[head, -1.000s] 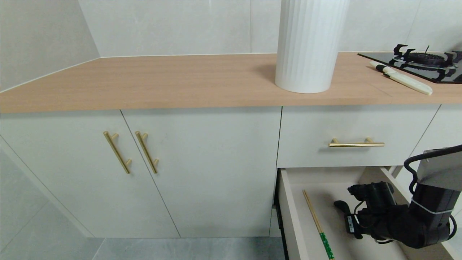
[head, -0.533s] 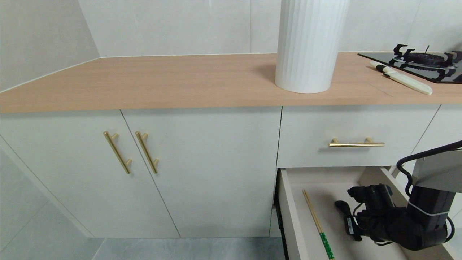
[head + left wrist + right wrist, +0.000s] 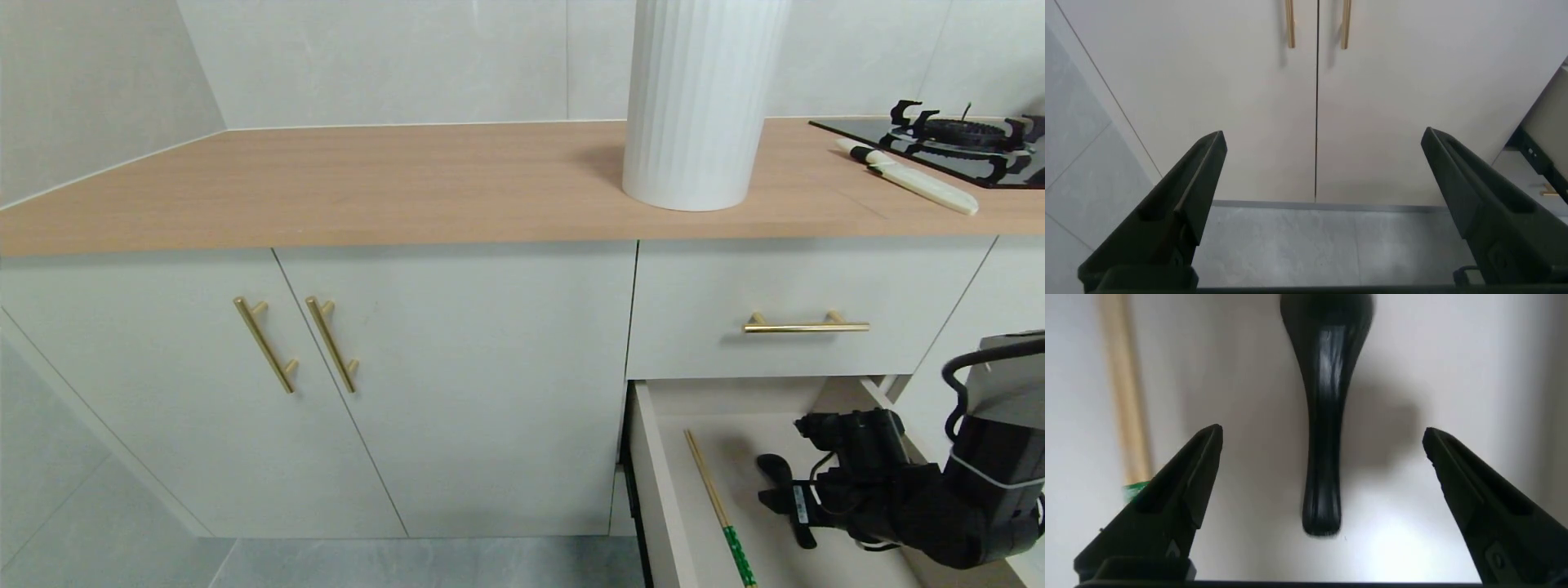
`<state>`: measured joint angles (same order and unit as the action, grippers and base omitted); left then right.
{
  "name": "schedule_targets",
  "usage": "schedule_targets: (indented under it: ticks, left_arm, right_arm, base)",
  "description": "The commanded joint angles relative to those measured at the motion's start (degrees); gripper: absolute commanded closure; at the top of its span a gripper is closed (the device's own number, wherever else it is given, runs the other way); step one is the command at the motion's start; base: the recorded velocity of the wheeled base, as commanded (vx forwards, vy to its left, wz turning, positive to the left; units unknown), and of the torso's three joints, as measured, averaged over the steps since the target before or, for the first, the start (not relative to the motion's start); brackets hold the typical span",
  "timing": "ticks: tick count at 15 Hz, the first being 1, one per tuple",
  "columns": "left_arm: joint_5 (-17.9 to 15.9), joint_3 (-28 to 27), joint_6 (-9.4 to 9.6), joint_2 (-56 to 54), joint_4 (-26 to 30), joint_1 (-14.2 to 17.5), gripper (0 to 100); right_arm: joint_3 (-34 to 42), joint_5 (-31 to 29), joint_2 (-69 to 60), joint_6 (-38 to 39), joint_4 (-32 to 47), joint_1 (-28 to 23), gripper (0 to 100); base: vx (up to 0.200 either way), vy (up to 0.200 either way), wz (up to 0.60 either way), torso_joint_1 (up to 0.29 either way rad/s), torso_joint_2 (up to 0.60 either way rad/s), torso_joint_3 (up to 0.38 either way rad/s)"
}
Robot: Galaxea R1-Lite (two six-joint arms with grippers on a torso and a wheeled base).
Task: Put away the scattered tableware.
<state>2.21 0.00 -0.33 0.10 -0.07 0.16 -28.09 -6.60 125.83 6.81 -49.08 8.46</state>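
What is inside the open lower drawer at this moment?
In the drawer, chopsticks with a green band lie near the left wall, with a black spoon beside them. The right pincer hangs open over the spoon. Its arm covers the drawer floor further right.

Chopsticks [image 3: 708, 482], lower ends out of view

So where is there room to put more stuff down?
The big bare counter left of the white vase is free. In the drawer, a thin strip between the chopsticks and spoon is bare. Crowded: by the knife and stove, and under the open right pincer.
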Motion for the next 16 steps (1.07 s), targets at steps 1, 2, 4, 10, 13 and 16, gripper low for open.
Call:
schedule_targets:
  ticks: [1,2,4,10,13,16]
  left_arm:
    - [-0.01,0.00,-0.02,0.08,-0.01,0.02,0]
    - [-0.01,0.00,-0.02,0.08,-0.01,0.02,0]
    - [0.08,0.00,-0.02,0.08,-0.01,0.02,0]
    - [-0.01,0.00,-0.02,0.08,-0.01,0.02,0]
    - [-0.01,0.00,1.65,0.08,0.07,0.02,0]
    - [-0.01,0.00,0.42,0.08,-0.01,0.02,0]
  right_arm:
    - [2.25,0.09,-10.61,-0.13,2.50,-0.02,0]
    - [2.07,0.00,-14.12,-0.13,5.57,-0.02,0]
    - [-0.21,0.00,-24.05,-0.22,15.77,-0.02,0]
    - [-14.01,1.59,-44.71,1.36,55.85,2.26,0]
    - [-14.01,2.11,-45.50,1.45,58.22,1.03,0]
    - [-14.19,2.02,-46.11,1.54,59.80,2.61,0]
  base:
    - [0.000,0.000,0.00,0.000,0.00,0.000]
    - [0.000,0.000,0.00,0.000,0.00,0.000]
    - [0.000,0.000,0.00,0.000,0.00,0.000]
    - [0.000,0.000,0.00,0.000,0.00,0.000]
    - [0.000,0.000,0.00,0.000,0.00,0.000]
    - [-0.067,0.000,0.00,0.001,0.00,0.002]
